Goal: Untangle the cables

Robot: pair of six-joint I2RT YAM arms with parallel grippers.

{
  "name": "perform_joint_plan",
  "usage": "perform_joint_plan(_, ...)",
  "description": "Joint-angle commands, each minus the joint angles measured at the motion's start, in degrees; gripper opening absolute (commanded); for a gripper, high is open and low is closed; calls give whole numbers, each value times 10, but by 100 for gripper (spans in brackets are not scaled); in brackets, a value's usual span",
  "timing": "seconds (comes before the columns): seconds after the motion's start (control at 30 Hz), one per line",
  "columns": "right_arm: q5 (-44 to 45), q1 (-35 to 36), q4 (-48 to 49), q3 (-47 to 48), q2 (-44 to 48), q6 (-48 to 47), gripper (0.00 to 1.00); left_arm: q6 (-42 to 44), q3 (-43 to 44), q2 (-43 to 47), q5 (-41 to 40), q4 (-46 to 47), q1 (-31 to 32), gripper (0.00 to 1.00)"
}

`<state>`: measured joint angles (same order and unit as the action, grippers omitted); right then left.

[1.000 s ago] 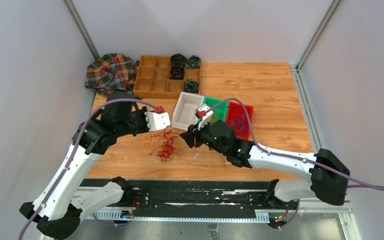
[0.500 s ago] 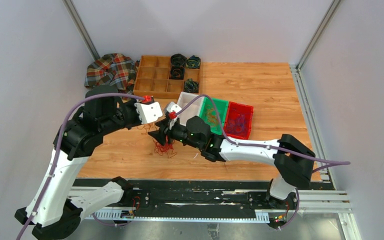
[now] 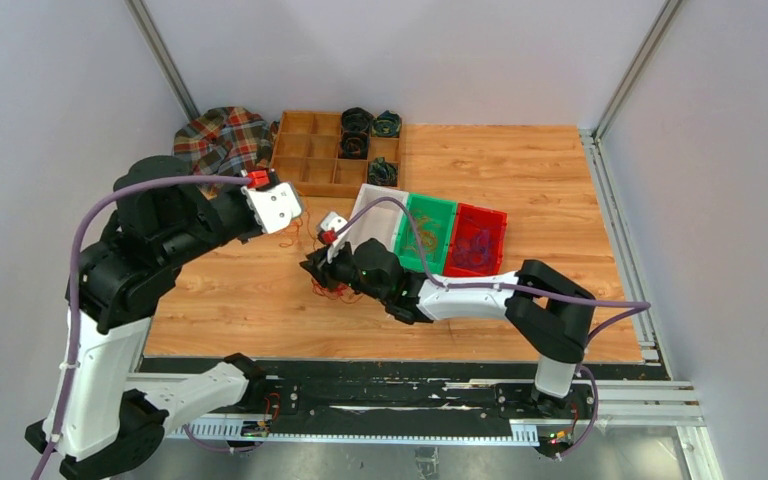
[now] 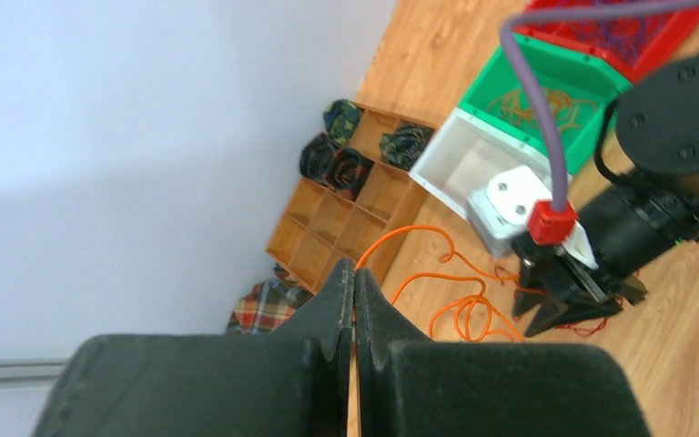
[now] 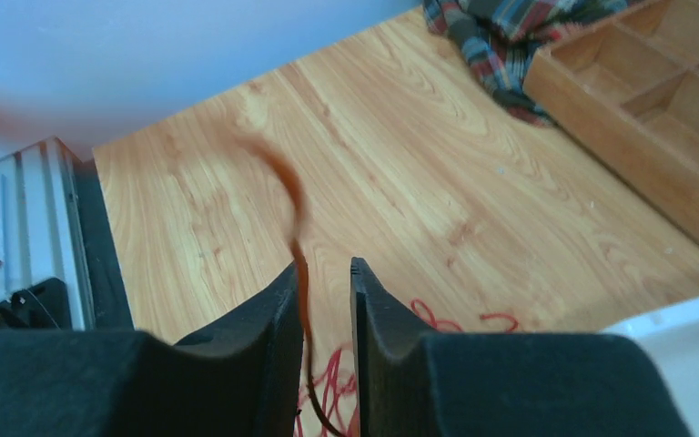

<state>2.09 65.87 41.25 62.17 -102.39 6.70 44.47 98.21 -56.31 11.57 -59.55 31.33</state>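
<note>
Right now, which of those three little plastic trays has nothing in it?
The white tray, the one closest to the wooden divider box: its bottom looks bare. The green tray holds orange wires, the red tray purple ones.

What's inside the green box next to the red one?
Thin orange wires lie looped on the floor of the green box. The lilac robot cord crosses in front of it, so the strip of the inside behind that cord cannot be seen.
</note>
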Motion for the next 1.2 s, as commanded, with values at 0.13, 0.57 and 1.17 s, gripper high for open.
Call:
perform_joint_plan(0.13,31,1,66,-71,-44,62,24,10,130,-43,-31,40,4,0)
perform_joint_plan(0.57,50,1,86,-133,19,75,50,41,118,-32,-60,112,4,0)
perform_joint_plan(1.17,-70,-16,-144,-4,260,-77,76,-30,-100,72,39,108,4,0)
